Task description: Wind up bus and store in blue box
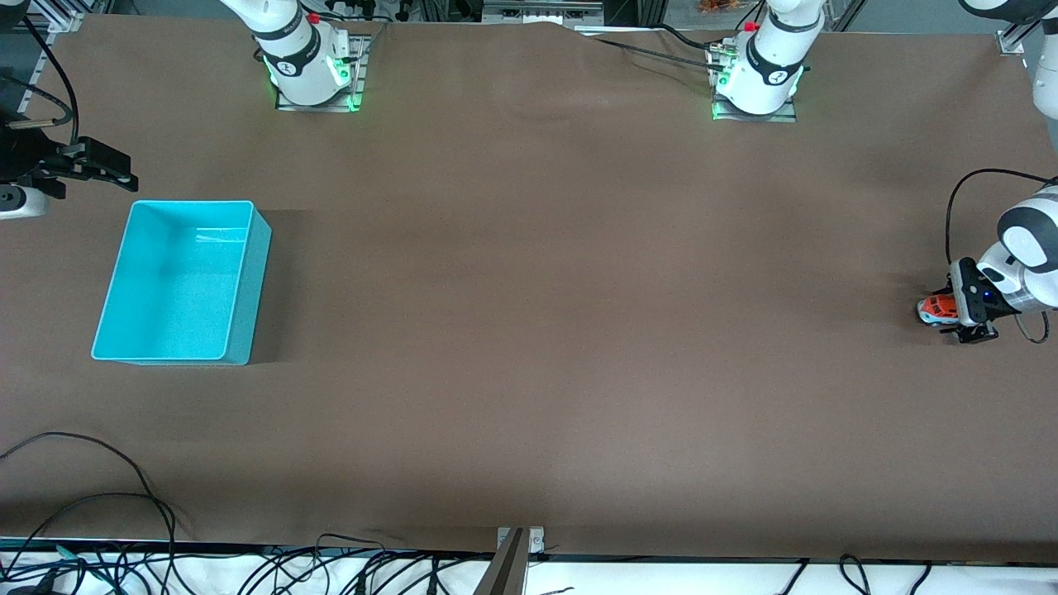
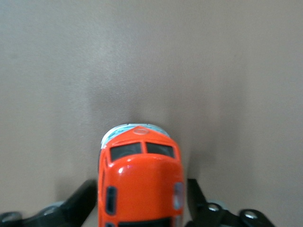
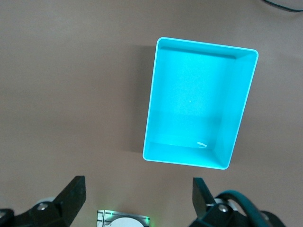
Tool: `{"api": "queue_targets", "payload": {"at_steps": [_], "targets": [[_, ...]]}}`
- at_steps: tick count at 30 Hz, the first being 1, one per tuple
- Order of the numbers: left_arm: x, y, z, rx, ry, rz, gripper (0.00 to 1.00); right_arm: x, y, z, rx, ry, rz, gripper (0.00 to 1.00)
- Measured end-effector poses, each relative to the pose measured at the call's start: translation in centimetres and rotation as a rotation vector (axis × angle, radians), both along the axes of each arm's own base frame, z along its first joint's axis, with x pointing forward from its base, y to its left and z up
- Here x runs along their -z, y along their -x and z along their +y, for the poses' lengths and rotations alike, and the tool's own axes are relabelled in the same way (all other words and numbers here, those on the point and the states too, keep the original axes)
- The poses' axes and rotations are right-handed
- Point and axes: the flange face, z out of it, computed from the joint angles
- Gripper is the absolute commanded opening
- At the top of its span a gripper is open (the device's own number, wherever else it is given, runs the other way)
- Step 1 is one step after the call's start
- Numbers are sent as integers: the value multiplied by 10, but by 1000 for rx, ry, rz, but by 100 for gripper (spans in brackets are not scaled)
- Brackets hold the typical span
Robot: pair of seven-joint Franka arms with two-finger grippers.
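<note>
A: While you have the front view up, log the layout. The small orange-red toy bus with the silver-grey front point(image 1: 938, 310) sits on the brown cloth-covered table point(image 1: 529, 330) at the left arm's end, with the left gripper point(image 1: 950, 318) low around it. The rectangular turquoise plastic box point(image 1: 178, 283) stands well apart at the right arm's end, open and, as far as you can see, with nothing in it. The right gripper point(image 1: 99, 165) hangs in the air beside the box's rim; that arm waits.

B: Finger state on the left?

A: Go to the left wrist view. The bus point(image 2: 139, 182) lies nose outward between the two dark fingers point(image 2: 80, 203), and you can see a thin strip of table on each side of the body. So the fingers are spread beside the bus, not pinching it; whether either one grazes the toy I cannot tell. The bus appears to rest on the table.

B: And the right wrist view?

A: It looks straight down on the blue box point(image 3: 201, 101). The right gripper point(image 3: 137, 198) shows both fingers set wide apart, holding nothing.

B: Advice for the step?

A: My reading: you are at the release, after the pull-back. Open evenly off the bus's flanks, keep its wheels on the cloth, and let it roll straight forward along its own axis. A skewed opening would likely twist the toy or lift a wheel, and the bus would not run straight.
</note>
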Motion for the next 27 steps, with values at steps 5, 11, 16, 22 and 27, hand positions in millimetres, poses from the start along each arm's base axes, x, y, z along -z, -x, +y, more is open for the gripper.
{"api": "queue_targets", "payload": {"at_steps": [5,11,16,22,27], "targets": [[-2,-3,-2,7,-2,-3,100,0,0,1,-3,0,-1,100],[-15,-13,-12,28,-7,-14,100,-1,0,2,-3,0,-1,100],[-32,-21,-21,47,-11,-19,100,-1,0,2,-3,0,-2,100],[-58,-28,-26,67,-34,-39,100,-1,0,2,-3,0,-2,100],[-85,-32,-30,80,-47,-45,100,-1,0,2,-3,0,-2,100]]}}
